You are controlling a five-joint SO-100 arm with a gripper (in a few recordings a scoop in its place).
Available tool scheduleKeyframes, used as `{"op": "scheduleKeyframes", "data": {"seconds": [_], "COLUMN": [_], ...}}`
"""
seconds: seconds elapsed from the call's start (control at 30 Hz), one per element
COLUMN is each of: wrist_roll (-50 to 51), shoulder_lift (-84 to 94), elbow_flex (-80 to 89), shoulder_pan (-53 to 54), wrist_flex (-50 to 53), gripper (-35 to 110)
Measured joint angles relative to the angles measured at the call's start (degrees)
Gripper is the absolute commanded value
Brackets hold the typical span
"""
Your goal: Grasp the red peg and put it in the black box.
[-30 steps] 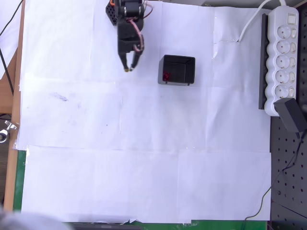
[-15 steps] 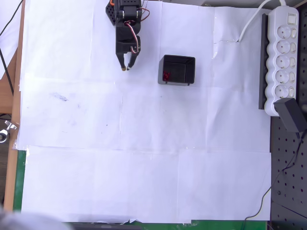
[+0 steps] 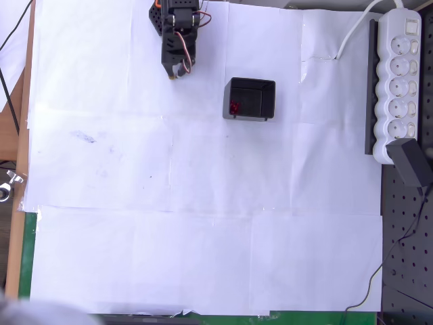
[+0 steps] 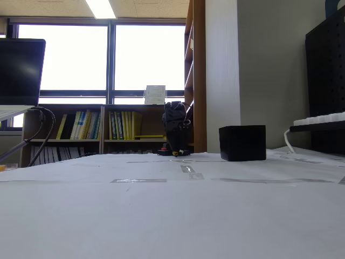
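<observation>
The black box (image 3: pixel 250 99) stands on the white paper near the top middle of the overhead view. In the fixed view the black box (image 4: pixel 242 143) sits right of the arm. The red peg (image 3: pixel 234 107) lies inside the box at its left wall. My gripper (image 3: pixel 176 75) is folded back near the arm's base, well left of the box, fingers close together with nothing between them. From the fixed view's low angle the arm (image 4: pixel 175 131) is a dark shape behind the table edge, its fingers too small to read.
A white power strip (image 3: pixel 398 81) runs along the right edge with a black adapter (image 3: pixel 413 164) below it. White paper (image 3: pixel 203 223) covers the table. A wooden edge (image 3: pixel 20 135) borders the left side.
The arm has drawn back toward its base, and the gripper has moved up and away from the box. The peg stays in the box.
</observation>
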Motion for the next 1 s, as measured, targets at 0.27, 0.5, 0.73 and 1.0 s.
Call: {"op": "scheduleKeyframes", "data": {"seconds": [0.27, 0.5, 0.73, 1.0], "wrist_roll": [-1.49, 3.25, 3.34, 3.34], "shoulder_lift": [-0.09, -0.09, -0.09, -0.09], "elbow_flex": [0.0, 0.0, 0.0, 0.0], "shoulder_pan": [0.44, 0.97, 0.97, 0.97], "wrist_flex": [0.0, 0.0, 0.0, 0.0], "gripper": [0, 0, 0, 0]}}
